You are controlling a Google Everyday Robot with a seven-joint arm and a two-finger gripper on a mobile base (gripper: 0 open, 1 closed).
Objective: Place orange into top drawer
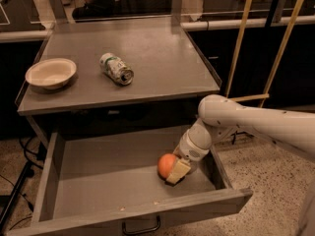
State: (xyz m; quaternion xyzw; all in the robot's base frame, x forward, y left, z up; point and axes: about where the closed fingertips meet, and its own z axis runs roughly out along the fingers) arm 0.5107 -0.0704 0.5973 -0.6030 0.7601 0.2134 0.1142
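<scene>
The orange [166, 164] is round and smooth and rests on the flat bottom of the open grey top drawer [98, 173], toward its right side. My gripper [172, 171] reaches down into the drawer from the right on a white arm. One pale finger [178, 171] lies against the orange's right side; the other finger is hidden behind the fruit. The drawer is pulled out, with a small black handle [141, 227] on its front.
On the grey tabletop [147, 58] above the drawer lie a crushed green-and-white can [116, 68] and a cream bowl [50, 73] at the left. Two yellow poles [239, 38] lean at the right. Cables lie on the speckled floor at the left.
</scene>
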